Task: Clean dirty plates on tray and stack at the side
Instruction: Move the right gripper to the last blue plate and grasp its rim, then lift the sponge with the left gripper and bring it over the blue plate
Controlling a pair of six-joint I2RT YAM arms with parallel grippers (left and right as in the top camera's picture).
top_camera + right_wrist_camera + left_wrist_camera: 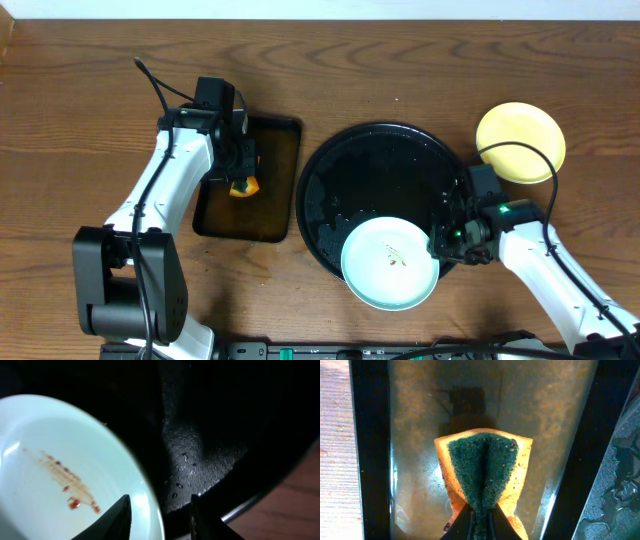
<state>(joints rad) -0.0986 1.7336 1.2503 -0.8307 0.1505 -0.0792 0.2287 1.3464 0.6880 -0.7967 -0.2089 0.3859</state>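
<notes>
With the sponge (482,470) pinched in the closed left claw (481,517), the rim of the smeared plate (65,460) is straddled, not yet clamped, by the part-open right claw (160,515); closing is judged necessary before scrubbing.

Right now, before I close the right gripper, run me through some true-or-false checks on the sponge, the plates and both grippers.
1. The mint plate on the round black tray carries a reddish-brown smear. True.
2. The left gripper is shut on the sponge. True.
3. The sponge hangs over the round black tray. False: it is over the rectangular tray.
4. The yellow plate lies on the round black tray. False: it sits on the tabletop beside it.
5. The right gripper has a finger on each side of the mint plate's rim. True.
</notes>
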